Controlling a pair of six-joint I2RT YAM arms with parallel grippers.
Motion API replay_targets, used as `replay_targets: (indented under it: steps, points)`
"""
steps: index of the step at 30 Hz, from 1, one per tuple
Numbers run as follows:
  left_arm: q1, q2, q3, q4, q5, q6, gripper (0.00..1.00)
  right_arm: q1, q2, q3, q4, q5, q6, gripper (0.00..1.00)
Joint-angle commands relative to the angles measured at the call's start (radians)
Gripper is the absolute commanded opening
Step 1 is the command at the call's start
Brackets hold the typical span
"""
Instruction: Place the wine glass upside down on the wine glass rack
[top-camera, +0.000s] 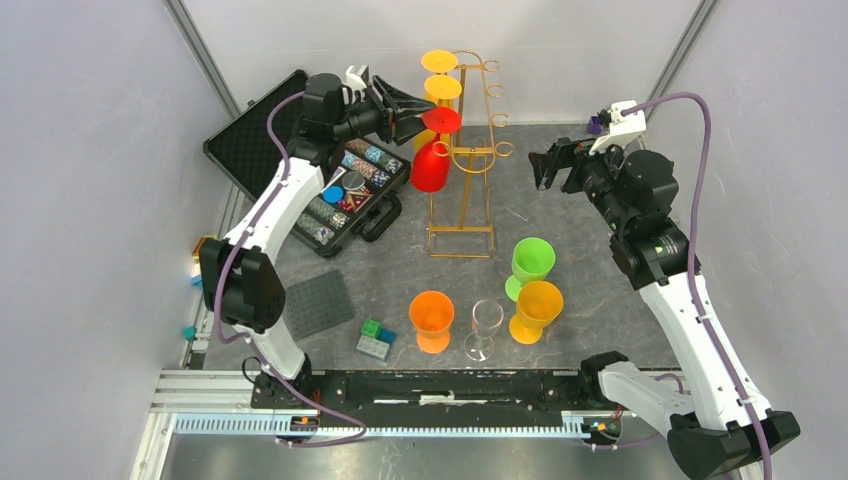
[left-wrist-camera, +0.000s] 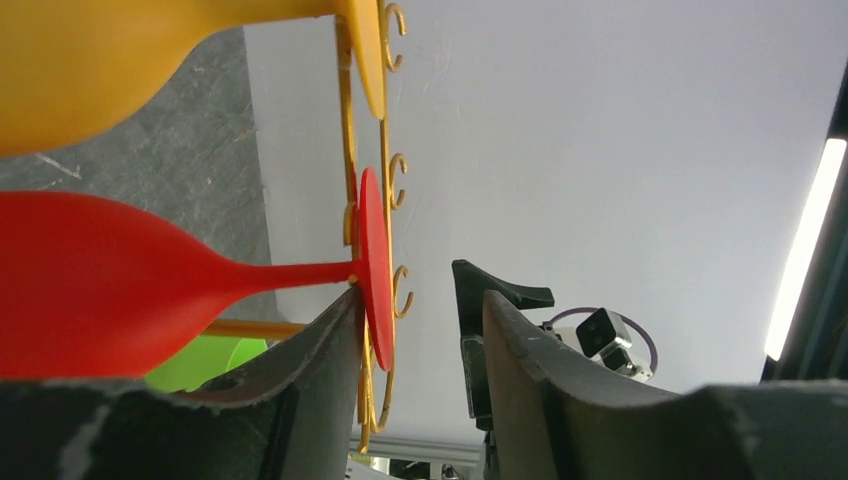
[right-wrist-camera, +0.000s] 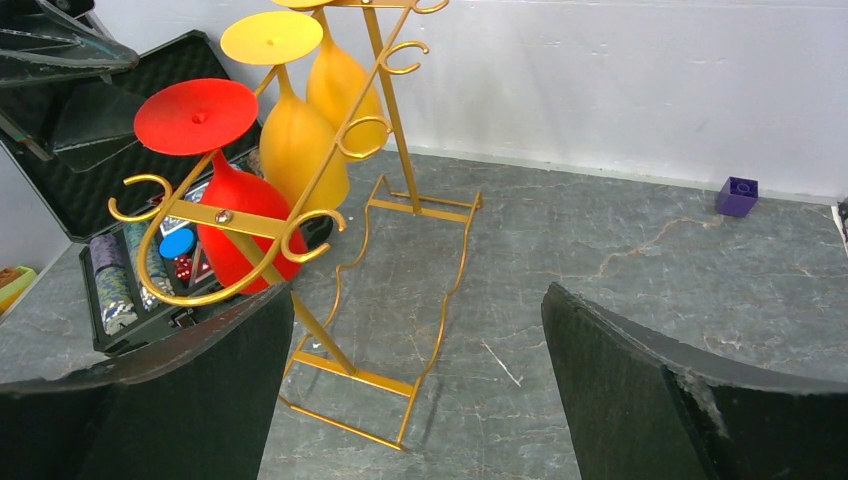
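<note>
Left gripper (left-wrist-camera: 420, 340): open. My two fingers (left-wrist-camera: 300, 390) stand apart, one on each side of the red foot's edge, and I am not squeezing it.
Red wine glass (right-wrist-camera: 240, 225): it hangs upside down on the wine glass rack (right-wrist-camera: 205, 214), bowl down and flat foot on top.
Why it hangs: the thin stem sits in a gold ring loop. The wide foot cannot slip through, so the rack carries the glass, not me.
Its spot: the front loop on the side near my left arm, in front of two yellow glasses (right-wrist-camera: 295, 150) that hang the same way.
Right gripper (right-wrist-camera: 417, 330): wide open with nothing in it, and well apart from the rack, so it is not in the way.
How far: I think this glass is done.
Next move: I think my left hand should slide straight back, slowly.
What could go wrong: one finger looks very close to the foot. A bump could shake the glass in its loop or rock the rack.
Waiting upright near my arm bases: an orange glass (top-camera: 431, 318), a clear glass (top-camera: 486, 322) and a green glass (top-camera: 531, 260), among others.
</note>
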Motion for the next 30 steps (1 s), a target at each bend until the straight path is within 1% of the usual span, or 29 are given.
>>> replay_targets:
  steps: [1,4,8,16,19,24,30]
  points:
    - [0.0,-0.074,0.005,-0.151,-0.013,0.121,0.55,-0.004,-0.013,0.019,0.024,-0.004,-0.007,0.98]
    - [0.005,-0.1,0.018,-0.264,-0.049,0.197,0.6,-0.004,-0.012,0.027,0.024,-0.002,-0.008,0.98]
    - [0.014,-0.118,0.038,-0.37,-0.067,0.27,0.64,-0.004,-0.013,0.028,0.023,-0.004,-0.013,0.98]
    - [0.014,-0.197,0.001,-0.475,-0.09,0.366,0.65,-0.004,-0.019,0.024,0.016,-0.012,-0.016,0.98]
    - [0.014,-0.25,-0.04,-0.518,-0.099,0.409,0.64,-0.004,-0.022,0.018,0.017,-0.017,-0.016,0.98]
    - [0.005,-0.351,-0.123,-0.634,-0.14,0.508,0.64,-0.004,-0.022,0.004,0.016,-0.027,-0.011,0.98]
    - [-0.051,-0.474,-0.247,-0.733,-0.185,0.578,0.63,-0.003,-0.02,-0.007,0.018,-0.039,-0.004,0.98]
